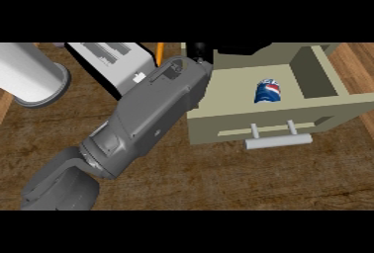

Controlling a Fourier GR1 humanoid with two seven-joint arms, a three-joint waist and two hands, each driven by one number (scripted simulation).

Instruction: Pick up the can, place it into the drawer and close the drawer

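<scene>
The blue can [268, 91] lies on its side inside the open beige drawer [321, 79], free of any hand. The drawer's front panel carries a pale bar handle [279, 141] that faces the view's lower edge. A grey forearm [146, 118] rises from the lower left to the drawer's far left corner. Its black left hand [223, 48] shows only partly at the picture's top, above the drawer's back edge and left of the can. My right hand does not show.
A white cylinder [29, 79] stands on the wooden counter [219, 178] at the far left. A white and black appliance [113, 59] stands beside the forearm, with an orange strip [159, 49] behind it.
</scene>
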